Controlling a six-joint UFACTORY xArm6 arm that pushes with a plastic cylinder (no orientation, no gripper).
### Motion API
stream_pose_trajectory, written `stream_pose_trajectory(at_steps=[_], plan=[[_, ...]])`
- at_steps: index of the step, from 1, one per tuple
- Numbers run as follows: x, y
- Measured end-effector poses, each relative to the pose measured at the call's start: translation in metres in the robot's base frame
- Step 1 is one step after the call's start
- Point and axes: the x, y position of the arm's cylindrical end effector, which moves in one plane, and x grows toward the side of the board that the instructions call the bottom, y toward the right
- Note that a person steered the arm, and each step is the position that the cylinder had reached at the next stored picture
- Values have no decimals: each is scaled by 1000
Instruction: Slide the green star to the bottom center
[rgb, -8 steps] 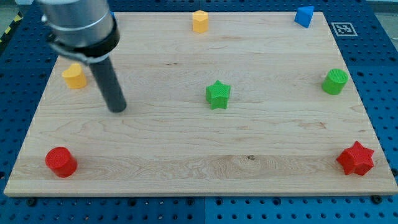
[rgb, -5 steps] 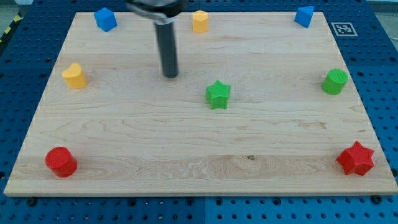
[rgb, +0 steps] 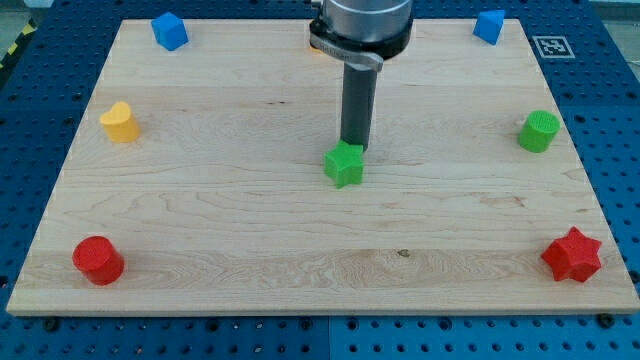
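Note:
The green star (rgb: 344, 165) lies near the middle of the wooden board (rgb: 300, 250). My tip (rgb: 354, 146) stands right at the star's top edge, touching it on the side toward the view's top. The dark rod rises straight up from there and hides a yellow block at the top centre.
A blue cube (rgb: 169, 30) at top left, a blue block (rgb: 489, 26) at top right, a yellow block (rgb: 120, 122) at left, a green cylinder (rgb: 539, 131) at right, a red cylinder (rgb: 98, 260) at bottom left, a red star (rgb: 573, 255) at bottom right.
My tip has swept from the board's left to the right and now sits against the star's top. The green star has shifted slightly down and to the left.

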Motion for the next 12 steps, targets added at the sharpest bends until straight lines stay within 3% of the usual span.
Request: stream_pose_trajectory(at_steps=[2, 6, 10, 12], plan=[[39, 0], [44, -40], [89, -41], [91, -36]])
